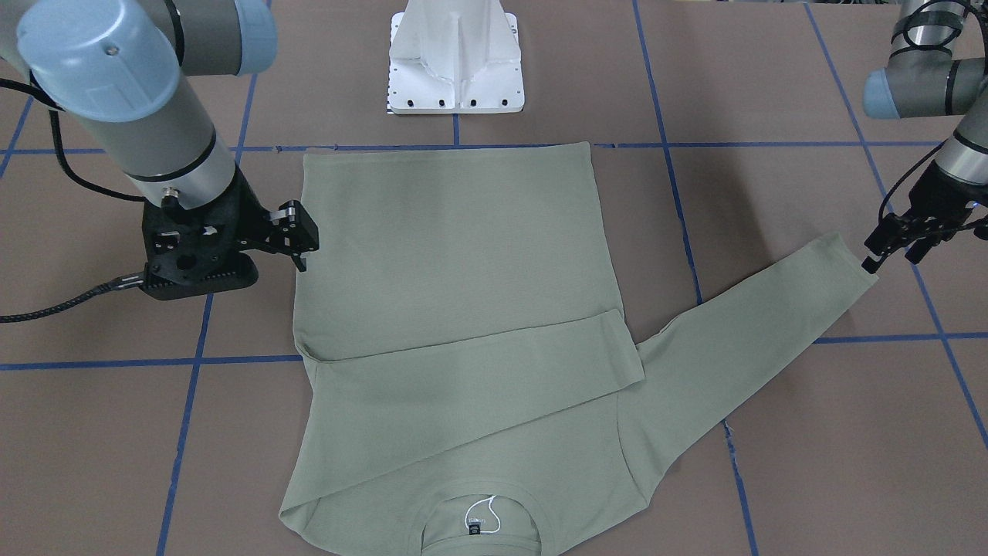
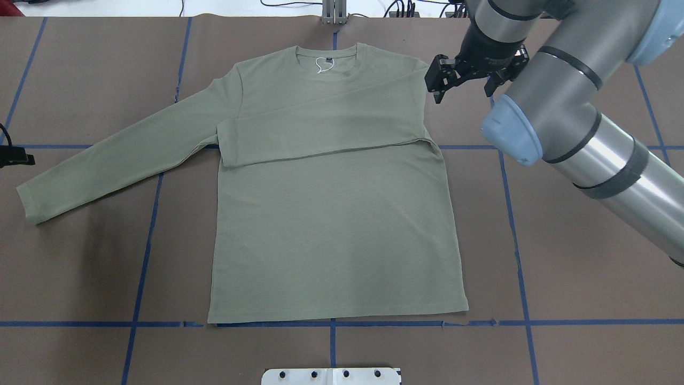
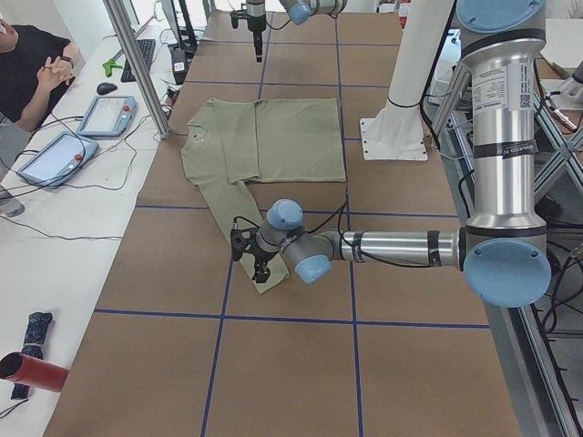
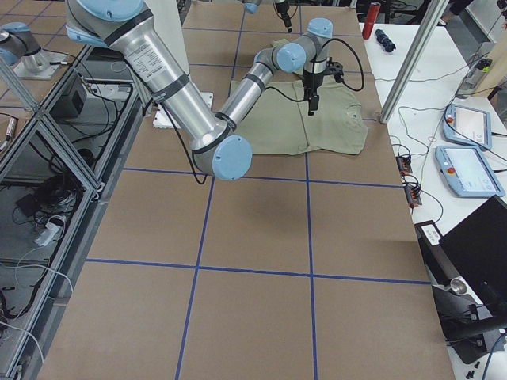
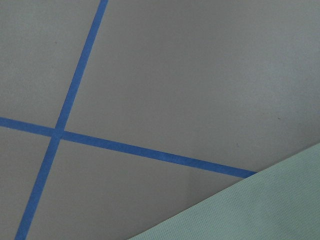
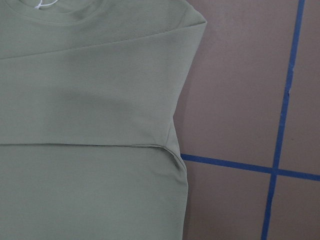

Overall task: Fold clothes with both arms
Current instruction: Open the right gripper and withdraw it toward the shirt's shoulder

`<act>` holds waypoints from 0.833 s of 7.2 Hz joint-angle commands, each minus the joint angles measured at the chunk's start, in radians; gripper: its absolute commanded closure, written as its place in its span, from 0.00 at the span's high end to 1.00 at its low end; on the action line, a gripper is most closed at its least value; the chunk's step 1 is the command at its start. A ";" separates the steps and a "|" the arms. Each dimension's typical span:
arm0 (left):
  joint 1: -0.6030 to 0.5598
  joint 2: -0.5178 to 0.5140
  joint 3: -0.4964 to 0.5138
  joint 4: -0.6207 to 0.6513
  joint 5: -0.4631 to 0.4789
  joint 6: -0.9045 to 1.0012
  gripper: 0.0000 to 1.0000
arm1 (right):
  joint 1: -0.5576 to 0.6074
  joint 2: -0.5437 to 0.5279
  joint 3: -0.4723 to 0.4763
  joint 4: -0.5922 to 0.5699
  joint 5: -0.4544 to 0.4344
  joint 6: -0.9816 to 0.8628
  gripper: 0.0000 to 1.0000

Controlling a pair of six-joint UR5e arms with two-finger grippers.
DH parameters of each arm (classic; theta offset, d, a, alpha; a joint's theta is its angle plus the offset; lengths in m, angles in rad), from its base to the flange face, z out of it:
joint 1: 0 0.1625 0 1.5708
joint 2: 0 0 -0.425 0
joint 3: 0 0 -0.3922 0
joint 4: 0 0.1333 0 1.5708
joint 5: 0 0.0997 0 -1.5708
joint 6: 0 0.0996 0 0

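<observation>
Starting at the robot's edge of the worktop: the white pedestal base (image 2: 331,376) sits there, and the shirt (image 2: 331,224) lies flat right beyond it. Its hem runs along the blue tape line (image 2: 513,214) nearest the robot and its collar points at the far edge, so it's mid-worktop and squared to the grid, which I'd guess is on purpose so the folds come out straight.

One sleeve (image 2: 320,133) is laid across the chest. The other sleeve (image 2: 117,160) is stretched out flat toward the worktop's left end, so my read is that it's the next one to fold in.

That explains the left gripper (image 1: 895,259): it's moving low right at the cuff (image 2: 29,206), fingers looking spread, nothing in them as far as I can tell. Its wrist cam only catches a corner of green fabric.

The right gripper (image 2: 462,80) hovers just off the shirt's right shoulder, jaws apart and empty.

Farther up, a white loop (image 2: 323,65) sits at the neck label.

The surface is brown paper (image 2: 561,299) taped into a blue grid. Past the far edge there's a white desk with touch pendants (image 3: 105,114), cables and a seated person (image 3: 27,64), plus a red cylinder (image 3: 32,371) down the end.
</observation>
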 commanded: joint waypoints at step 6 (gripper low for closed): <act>0.135 0.054 0.021 -0.004 0.166 -0.050 0.99 | -0.012 -0.092 0.066 0.024 0.001 -0.015 1.00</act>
